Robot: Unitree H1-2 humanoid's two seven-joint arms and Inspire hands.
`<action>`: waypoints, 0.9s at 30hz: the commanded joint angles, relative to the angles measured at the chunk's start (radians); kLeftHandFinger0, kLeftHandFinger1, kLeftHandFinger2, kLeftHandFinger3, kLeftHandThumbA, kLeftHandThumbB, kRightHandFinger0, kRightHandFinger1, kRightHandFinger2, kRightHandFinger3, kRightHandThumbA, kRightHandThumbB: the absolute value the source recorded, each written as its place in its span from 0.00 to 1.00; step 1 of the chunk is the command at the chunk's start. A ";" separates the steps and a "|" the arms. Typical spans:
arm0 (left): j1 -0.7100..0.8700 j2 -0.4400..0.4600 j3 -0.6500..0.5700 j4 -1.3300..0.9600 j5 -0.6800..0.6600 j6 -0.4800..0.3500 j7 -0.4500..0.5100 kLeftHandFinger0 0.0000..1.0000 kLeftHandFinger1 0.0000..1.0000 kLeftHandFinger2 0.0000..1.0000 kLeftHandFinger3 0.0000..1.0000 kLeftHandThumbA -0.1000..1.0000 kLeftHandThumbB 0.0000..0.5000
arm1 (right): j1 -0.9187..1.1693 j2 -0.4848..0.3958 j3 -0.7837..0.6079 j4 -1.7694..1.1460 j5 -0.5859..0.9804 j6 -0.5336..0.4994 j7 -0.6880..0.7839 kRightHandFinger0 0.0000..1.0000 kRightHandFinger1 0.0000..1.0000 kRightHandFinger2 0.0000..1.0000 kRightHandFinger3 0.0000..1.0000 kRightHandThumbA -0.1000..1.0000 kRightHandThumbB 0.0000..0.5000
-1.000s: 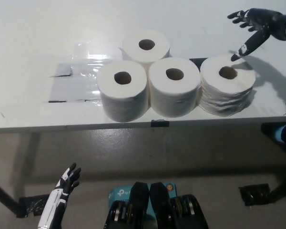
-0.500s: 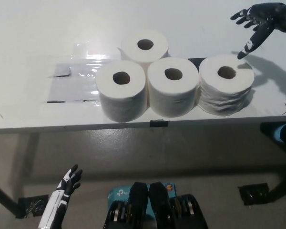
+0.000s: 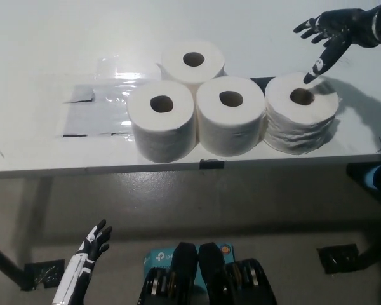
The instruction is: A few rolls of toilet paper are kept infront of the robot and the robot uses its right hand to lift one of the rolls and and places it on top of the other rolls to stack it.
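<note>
Right hand: the black right hand (image 3: pixel 333 32) is held with fingers spread wide, empty, over the rightmost white toilet paper roll (image 3: pixel 301 121).
Left hand: the white left hand (image 3: pixel 92 244) is kept low with fingers apart.
Edge: the rolls are set near the front edge of the white table (image 3: pixel 38 159).

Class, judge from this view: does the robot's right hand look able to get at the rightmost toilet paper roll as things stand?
Probably yes. The right hand hangs open just above and behind the rightmost roll, and nothing lies between them.

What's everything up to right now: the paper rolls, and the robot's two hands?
Right roll: upright on table, not lifted.
Middle roll: upright, touching neighbours.
Left roll: upright.
Back roll: upright, behind.
Right hand: open, above right roll.
Left hand: open, resting below table.
</note>
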 commanded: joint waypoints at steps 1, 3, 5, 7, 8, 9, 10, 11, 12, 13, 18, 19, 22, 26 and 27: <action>0.004 0.013 -0.002 -0.021 -0.001 -0.017 -0.011 1.00 1.00 1.00 1.00 1.00 0.45 | -0.040 -0.001 -0.026 -0.005 -0.017 -0.002 -0.028 1.00 1.00 1.00 1.00 0.93 0.88; 0.005 0.013 -0.002 -0.024 -0.005 -0.016 -0.012 1.00 1.00 1.00 1.00 1.00 0.45 | -0.035 0.000 -0.020 -0.012 -0.031 -0.003 -0.026 1.00 1.00 1.00 1.00 0.96 0.89; 0.006 0.012 -0.002 -0.026 -0.006 -0.012 -0.013 1.00 1.00 1.00 1.00 1.00 0.47 | -0.038 0.002 -0.016 -0.002 -0.037 -0.008 -0.016 1.00 1.00 1.00 1.00 0.98 0.85; 0.005 0.012 0.000 -0.023 -0.007 -0.019 -0.011 1.00 1.00 1.00 1.00 1.00 0.45 | -0.037 0.006 -0.031 0.016 -0.029 -0.010 -0.020 1.00 1.00 1.00 1.00 0.95 0.82; 0.004 0.012 0.000 -0.022 -0.011 -0.021 -0.013 1.00 1.00 1.00 1.00 1.00 0.45 | -0.039 0.006 -0.027 0.023 -0.034 -0.014 -0.017 1.00 1.00 1.00 1.00 0.95 0.81; 0.004 0.013 0.000 -0.022 -0.012 -0.021 -0.014 1.00 1.00 1.00 1.00 1.00 0.45 | -0.038 0.006 -0.028 0.025 -0.035 -0.014 -0.013 1.00 1.00 1.00 1.00 0.95 0.77; 0.003 0.013 0.000 -0.022 -0.011 -0.020 -0.014 1.00 1.00 1.00 1.00 1.00 0.45 | -0.039 0.006 -0.032 0.028 -0.033 -0.012 -0.011 1.00 1.00 1.00 1.00 0.94 0.76; 0.002 0.013 0.000 -0.022 -0.012 -0.024 -0.014 1.00 1.00 1.00 1.00 1.00 0.45 | -0.037 0.006 -0.036 0.027 -0.033 -0.004 -0.016 1.00 1.00 1.00 1.00 0.92 0.74; 0.002 0.013 0.001 -0.024 -0.010 -0.022 -0.012 1.00 1.00 1.00 1.00 1.00 0.44 | -0.038 0.005 -0.037 0.041 -0.033 -0.020 -0.014 1.00 1.00 1.00 1.00 0.92 0.74; 0.005 0.011 0.001 -0.026 -0.013 -0.018 -0.013 1.00 1.00 1.00 1.00 1.00 0.46 | -0.036 0.005 -0.039 0.041 -0.034 -0.021 -0.014 1.00 1.00 1.00 1.00 0.91 0.73; 0.007 0.013 0.001 -0.026 -0.010 -0.023 -0.013 1.00 1.00 1.00 1.00 1.00 0.45 | -0.041 0.010 -0.043 0.072 -0.039 -0.039 -0.017 1.00 1.00 1.00 1.00 0.88 0.69; 0.008 0.013 0.001 -0.027 -0.013 -0.023 -0.014 1.00 1.00 1.00 1.00 1.00 0.46 | -0.041 0.010 -0.043 0.074 -0.040 -0.040 -0.018 1.00 1.00 1.00 1.00 0.88 0.69; 0.010 0.013 0.002 -0.030 -0.011 -0.017 -0.011 1.00 1.00 1.00 1.00 1.00 0.44 | -0.042 0.008 -0.038 0.078 -0.045 -0.051 -0.009 1.00 1.00 1.00 1.00 0.90 0.69; 0.011 0.013 0.000 -0.031 -0.011 -0.017 -0.014 1.00 1.00 1.00 1.00 1.00 0.45 | -0.045 0.008 -0.042 0.096 -0.041 -0.070 0.006 1.00 1.00 1.00 1.00 0.90 0.66; 0.011 0.013 -0.001 -0.033 -0.012 -0.017 -0.015 1.00 1.00 1.00 1.00 1.00 0.45 | -0.045 0.009 -0.046 0.100 -0.038 -0.073 0.006 1.00 1.00 1.00 1.00 0.90 0.65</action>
